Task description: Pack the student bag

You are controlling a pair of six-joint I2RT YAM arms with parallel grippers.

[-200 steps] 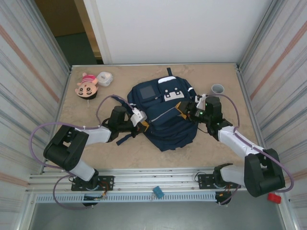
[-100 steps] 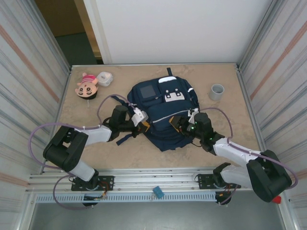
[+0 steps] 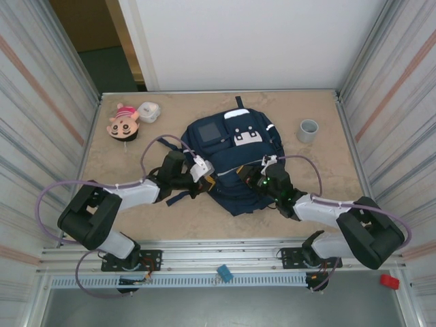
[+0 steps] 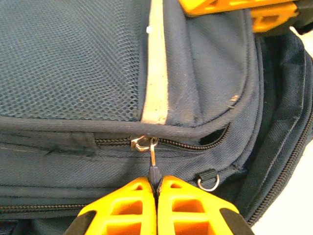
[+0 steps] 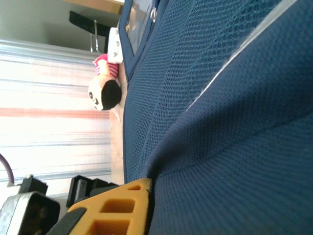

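The navy student bag (image 3: 228, 146) lies flat in the middle of the table. My left gripper (image 3: 206, 180) is at the bag's near left edge. In the left wrist view it (image 4: 156, 185) is shut on the dark zipper pull (image 4: 154, 172), which hangs from the metal slider (image 4: 142, 143) on a mostly closed zip. My right gripper (image 3: 249, 178) rests on the bag's near middle. In the right wrist view one orange finger (image 5: 115, 208) shows, with a fold of the bag's mesh fabric (image 5: 205, 147) pinched against it; the other finger is hidden behind the cloth.
A small doll (image 3: 123, 121) and a white case (image 3: 148, 112) lie at the far left of the table. A grey cup (image 3: 308, 130) stands at the far right. Ribbed walls close both sides. A metal D-ring (image 4: 209, 179) sits right of the zipper pull.
My right gripper has moved from the bag's right side leftward and nearer, onto its front middle, and closed on the fabric. The left gripper has kept its hold on the zipper pull.
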